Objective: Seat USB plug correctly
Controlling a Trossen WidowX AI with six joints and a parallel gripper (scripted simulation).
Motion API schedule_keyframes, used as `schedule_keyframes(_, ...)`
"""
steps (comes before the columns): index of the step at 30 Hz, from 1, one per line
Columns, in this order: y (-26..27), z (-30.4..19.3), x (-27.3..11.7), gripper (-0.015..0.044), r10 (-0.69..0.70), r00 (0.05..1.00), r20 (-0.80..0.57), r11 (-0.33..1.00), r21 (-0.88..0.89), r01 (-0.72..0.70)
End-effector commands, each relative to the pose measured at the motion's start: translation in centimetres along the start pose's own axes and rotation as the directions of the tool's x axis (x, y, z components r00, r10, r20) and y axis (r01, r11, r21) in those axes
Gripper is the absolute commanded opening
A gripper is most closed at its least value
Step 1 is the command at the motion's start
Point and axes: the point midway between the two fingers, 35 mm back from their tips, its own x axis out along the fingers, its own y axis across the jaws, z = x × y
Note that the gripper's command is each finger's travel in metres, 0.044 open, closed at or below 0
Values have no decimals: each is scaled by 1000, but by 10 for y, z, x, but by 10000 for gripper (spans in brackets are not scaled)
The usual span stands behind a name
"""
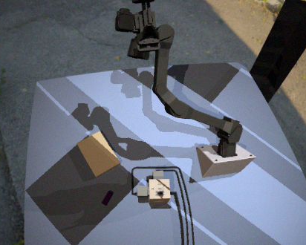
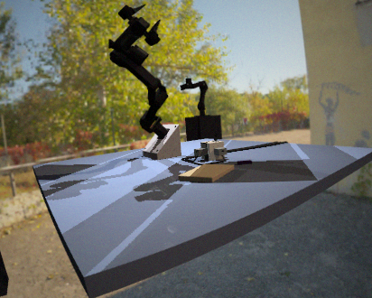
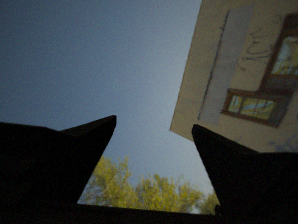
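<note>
The power cube (image 1: pixel 154 183) (image 2: pixel 209 144) is a small cream block on the table (image 1: pixel 112 230) (image 2: pixel 168 235). A small dark shape (image 1: pixel 160 193) on its top is the USB plug; in the exterior view a dark bit (image 2: pixel 216 138) shows above the cube. The views are too coarse to tell which way round it is or how deep it sits. My gripper (image 2: pixel 152 13) (image 3: pixel 154 123) is open and empty, raised high above the table and well away from the cube. The wrist view shows only sky, trees and a building between its fingers.
Grey blocks (image 1: pixel 142 191) (image 1: pixel 158 174) sit at two cube sides, and black cables (image 1: pixel 132 178) (image 2: pixel 258 146) loop around it. A tan block (image 1: pixel 101 157) (image 2: pixel 204 173) and a dark purple stick (image 1: pixel 108 197) (image 2: pixel 244 162) lie nearby. My arm's base wedge (image 1: pixel 227 165) (image 2: pixel 168 146) stands beyond the cube.
</note>
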Motion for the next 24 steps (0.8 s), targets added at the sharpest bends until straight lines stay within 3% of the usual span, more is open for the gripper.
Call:
schedule_keyframes(1, 1, -1, 1, 426, 3, 1000, -1, 1000, -1, -3)
schedule_keyframes(3, 10, -16, 14, 440, 28, 999, -17, 999, -17, -29)
schedule_keyframes(5, 32, -61, 35, 440, 64, 992, -105, 992, -106, -75)
schedule_keyframes(9, 55, -88, 31, 440, 125, 988, -94, 962, -231, -144)
schedule_keyframes(14, 88, -172, 42, 440, 217, 940, -263, 908, -298, -293)
schedule_keyframes(18, 102, -196, 35, 440, 294, 916, -275, 851, -361, -381)
schedule_keyframes(20, 119, -246, 24, 440, 342, 858, -384, 787, -382, -485)
schedule_keyframes(24, 133, -291, -5, 440, 416, 784, -460, 645, -459, -611)
